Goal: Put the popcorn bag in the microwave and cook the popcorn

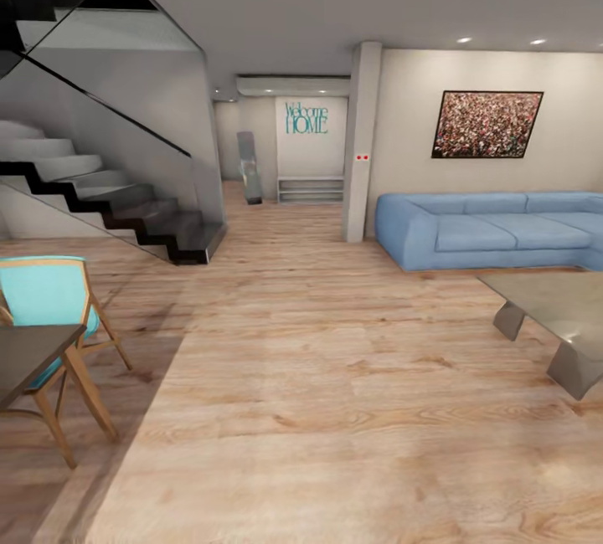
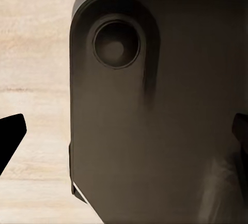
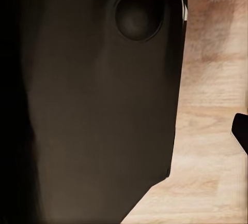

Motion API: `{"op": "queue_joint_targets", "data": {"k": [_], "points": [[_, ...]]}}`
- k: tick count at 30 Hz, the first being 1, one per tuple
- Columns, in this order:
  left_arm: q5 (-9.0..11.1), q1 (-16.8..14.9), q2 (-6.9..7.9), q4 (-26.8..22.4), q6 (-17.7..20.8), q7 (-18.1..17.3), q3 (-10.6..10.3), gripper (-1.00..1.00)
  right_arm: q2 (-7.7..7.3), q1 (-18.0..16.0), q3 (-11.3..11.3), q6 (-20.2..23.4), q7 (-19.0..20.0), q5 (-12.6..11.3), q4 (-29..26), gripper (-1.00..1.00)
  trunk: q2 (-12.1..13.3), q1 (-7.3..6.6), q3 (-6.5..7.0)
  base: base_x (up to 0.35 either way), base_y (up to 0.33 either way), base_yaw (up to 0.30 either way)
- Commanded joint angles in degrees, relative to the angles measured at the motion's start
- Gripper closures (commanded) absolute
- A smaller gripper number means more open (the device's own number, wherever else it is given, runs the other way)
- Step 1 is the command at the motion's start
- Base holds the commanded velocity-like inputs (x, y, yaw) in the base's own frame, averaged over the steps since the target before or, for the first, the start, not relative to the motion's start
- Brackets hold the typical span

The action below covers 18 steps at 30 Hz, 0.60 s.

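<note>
The head view is looking across a living room with a pale wooden floor (image 1: pixel 318 410). A blue sofa (image 1: pixel 490 230) is standing against the far wall under a framed picture (image 1: pixel 487 124), with a grey low coffee table in front of it. A dark staircase (image 1: pixel 109 201) is rising on the other side, and a turquoise chair (image 1: pixel 50 301) is sitting beside a dark table (image 1: pixel 29 356).

In the left wrist view, two dark fingers (image 2: pixel 11 138) are showing at opposite edges, spread wide apart and pinching nothing, with the robot's dark base (image 2: pixel 155 110) lying between them over the floor.

In the right wrist view, one dark finger (image 3: pixel 241 130) is showing beside the same dark body (image 3: pixel 98 105); I cannot tell its spread.

The popcorn bag and microwave are not appearing in these pictures
</note>
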Motion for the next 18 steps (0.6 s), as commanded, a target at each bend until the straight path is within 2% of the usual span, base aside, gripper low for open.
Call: {"op": "queue_joint_targets", "data": {"k": [1, 12, 18], "points": [[0.33, -0.01, -0.01, -0.01, -0.11, 0.02, 0.02, -1.00, 0.00, 0.00, 0.03, -0.03, -0.01, 0.05, 0.00, -1.00, -0.02, 0.00, -0.04, 0.000, 0.000, 0.270], [0.33, -0.01, -0.03, -0.01, -0.03, -0.01, 0.02, -1.00, 0.10, 0.00, 0.04, -0.08, -0.02, 0.05, 0.00, -1.00, -0.02, 0.00, -0.04, 0.000, 0.000, 0.270], [0.33, -0.01, -0.09, -0.01, -0.03, -0.01, -0.06, -1.00, 0.17, 0.00, 0.32, -2.01, 0.00, 0.45, 0.00, -1.00, -0.02, 0.00, -0.04, 0.000, 0.000, 0.274]]}}
